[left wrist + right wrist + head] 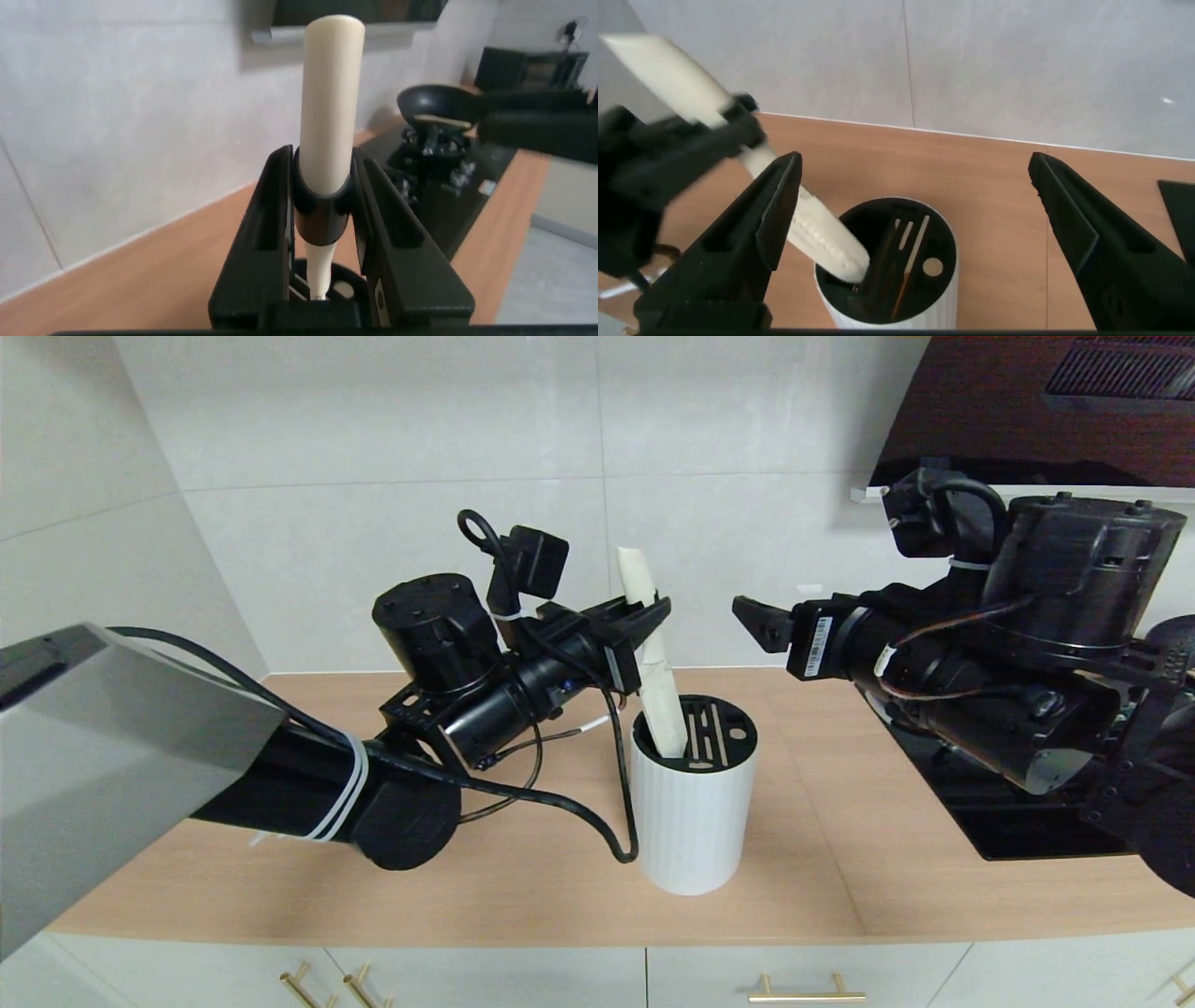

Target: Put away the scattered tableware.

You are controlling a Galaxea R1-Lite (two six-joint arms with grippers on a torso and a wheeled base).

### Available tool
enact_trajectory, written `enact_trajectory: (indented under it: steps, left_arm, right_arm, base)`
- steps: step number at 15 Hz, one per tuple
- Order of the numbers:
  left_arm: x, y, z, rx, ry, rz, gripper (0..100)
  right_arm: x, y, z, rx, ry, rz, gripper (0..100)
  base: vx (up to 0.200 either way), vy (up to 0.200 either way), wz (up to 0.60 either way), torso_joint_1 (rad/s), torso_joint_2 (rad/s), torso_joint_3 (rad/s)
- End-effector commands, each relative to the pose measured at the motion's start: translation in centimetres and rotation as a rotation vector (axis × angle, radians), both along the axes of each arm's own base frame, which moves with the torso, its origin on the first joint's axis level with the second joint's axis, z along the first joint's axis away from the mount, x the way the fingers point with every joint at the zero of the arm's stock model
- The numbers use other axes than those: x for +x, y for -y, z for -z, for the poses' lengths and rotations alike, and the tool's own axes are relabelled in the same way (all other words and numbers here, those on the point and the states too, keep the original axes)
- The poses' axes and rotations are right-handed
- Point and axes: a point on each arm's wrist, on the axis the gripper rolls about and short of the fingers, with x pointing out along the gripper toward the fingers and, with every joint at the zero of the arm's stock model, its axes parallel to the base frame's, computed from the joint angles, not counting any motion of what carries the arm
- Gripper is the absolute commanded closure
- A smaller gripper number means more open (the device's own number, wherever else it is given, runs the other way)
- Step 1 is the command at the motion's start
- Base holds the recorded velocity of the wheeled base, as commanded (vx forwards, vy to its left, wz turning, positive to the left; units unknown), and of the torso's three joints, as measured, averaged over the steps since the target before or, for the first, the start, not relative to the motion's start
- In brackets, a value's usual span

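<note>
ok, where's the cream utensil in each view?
Head view: cream utensil at centre, tilted, lower end in the white holder.
Left wrist view: clamped in the left pincer.
Right wrist view: slanting into the holder, beyond the open right pincer.
Shared landmark: the left pincer gripping it.

**Kitchen fittings around the two end effectors**

A light wooden desk (467, 887) lies below the left end effector (651, 616) and the right end effector (915, 163). A white tiled wall (373, 429) rises behind both. A black glass cooktop (1008, 835) is set into the desk on the right end effector's outer side, and a dark range hood (1027, 401) hangs above it. Beyond the left end effector, a black pan (434, 98) sits on the cooktop. White cabinet fronts with brass bar handles (808, 994) run under the desk's front edge.
</note>
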Motion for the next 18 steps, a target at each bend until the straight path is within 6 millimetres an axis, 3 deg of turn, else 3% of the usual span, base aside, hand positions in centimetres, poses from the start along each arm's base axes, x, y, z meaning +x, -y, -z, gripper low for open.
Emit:
enact_trajectory:
  steps: [1, 8, 18]
  left_arm:
    - [0.3, 0.6, 1.2, 0.017, -0.023, 0.008, 100]
    - [1.3, 1.5, 2.3, 0.024, -0.034, 0.013, 100]
    - [3.4, 2.9, 5.7, 0.052, -0.079, 0.016, 100]
  right_arm:
    - [0.1, -0.1, 0.2, -0.005, -0.005, 0.0, 0]
    - [0.2, -0.1, 0.3, -0.006, -0.006, 0.0, 0]
    - [0.2, -0.2, 0.5, -0.01, -0.011, 0.0, 0]
  base:
    - [0.0, 0.0, 0.0, 0.0, 0.0, 0.0]
    - [0.0, 0.0, 0.0, 0.0, 0.0, 0.0]
    - [0.0, 0.0, 0.0, 0.0, 0.0, 0.0]
